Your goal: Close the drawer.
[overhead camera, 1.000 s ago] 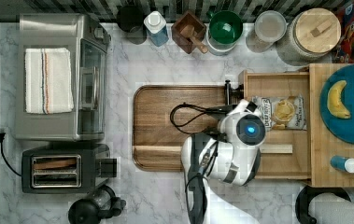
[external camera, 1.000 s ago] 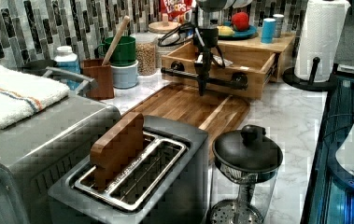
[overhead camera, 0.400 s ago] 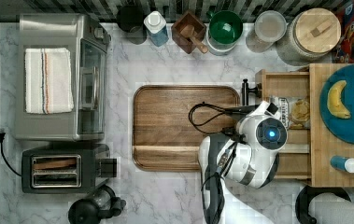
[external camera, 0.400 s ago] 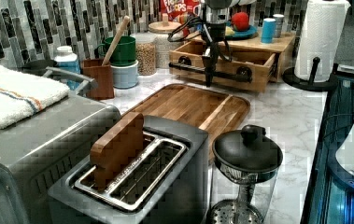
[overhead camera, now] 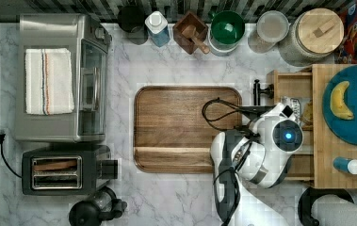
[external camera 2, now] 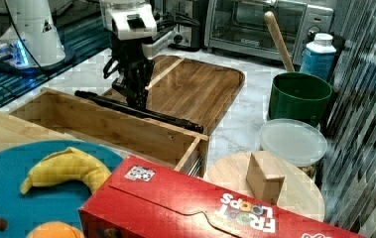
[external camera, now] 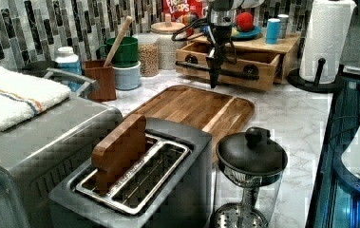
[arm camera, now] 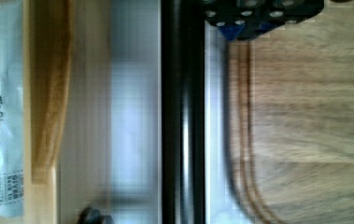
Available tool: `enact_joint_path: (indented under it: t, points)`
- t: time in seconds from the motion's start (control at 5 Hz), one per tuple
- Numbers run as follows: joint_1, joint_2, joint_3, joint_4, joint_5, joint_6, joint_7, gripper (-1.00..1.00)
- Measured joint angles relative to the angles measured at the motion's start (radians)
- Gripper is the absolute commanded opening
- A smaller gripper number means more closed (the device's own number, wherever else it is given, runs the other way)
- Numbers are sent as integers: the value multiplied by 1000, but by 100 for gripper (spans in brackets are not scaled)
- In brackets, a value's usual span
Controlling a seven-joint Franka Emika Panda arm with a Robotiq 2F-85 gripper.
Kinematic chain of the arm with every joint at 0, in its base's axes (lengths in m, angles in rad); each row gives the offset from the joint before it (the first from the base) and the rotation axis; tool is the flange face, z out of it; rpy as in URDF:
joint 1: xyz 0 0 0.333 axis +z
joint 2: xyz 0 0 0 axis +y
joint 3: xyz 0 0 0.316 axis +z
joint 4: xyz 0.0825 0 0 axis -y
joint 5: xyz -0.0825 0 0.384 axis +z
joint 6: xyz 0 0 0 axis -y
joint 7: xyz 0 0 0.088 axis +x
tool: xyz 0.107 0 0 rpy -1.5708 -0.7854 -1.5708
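The drawer [overhead camera: 289,84] is a light-wood box standing partly open under a butcher-block top [overhead camera: 322,155], at the top view's right. A black bar handle [external camera: 230,72] runs along its front. My gripper [external camera: 213,80] hangs fingers down, shut, on the cutting-board side of the handle [external camera 2: 165,118] and against it. In the right view the gripper [external camera 2: 137,99] stands just in front of the drawer's front wall [external camera 2: 111,126]. The wrist view shows the black bar [arm camera: 181,116] beside the fingertips [arm camera: 258,18]. A snack bag [overhead camera: 291,104] lies inside the drawer.
A dark wooden cutting board [overhead camera: 181,127] lies beside the drawer front. A blue plate [overhead camera: 355,127] with a banana rests on the butcher-block top. Jars and a green cup [overhead camera: 227,28] line the back wall. A toaster oven [overhead camera: 63,75], toaster [overhead camera: 58,172] and paper towel roll [external camera: 327,40] stand around.
My gripper has moved toward the top view's right with the handle ahead of it. The drawer has slid further in under the butcher-block top.
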Motion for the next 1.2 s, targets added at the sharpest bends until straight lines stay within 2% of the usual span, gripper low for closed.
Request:
enact_joint_path:
  t: [0.2,0.4,0.8,1.0,1.2]
  points:
    - [-24,21,-16,29,-56,0,-19,-100]
    - [-38,45,-44,62,-60,-1,-44,-100]
    - [-102,112,-58,158,-76,-10,-181,-100]
    - [-121,136,-50,211,-79,-67,-205,-100]
    - [-116,172,-50,287,-98,-172,-205,-100]
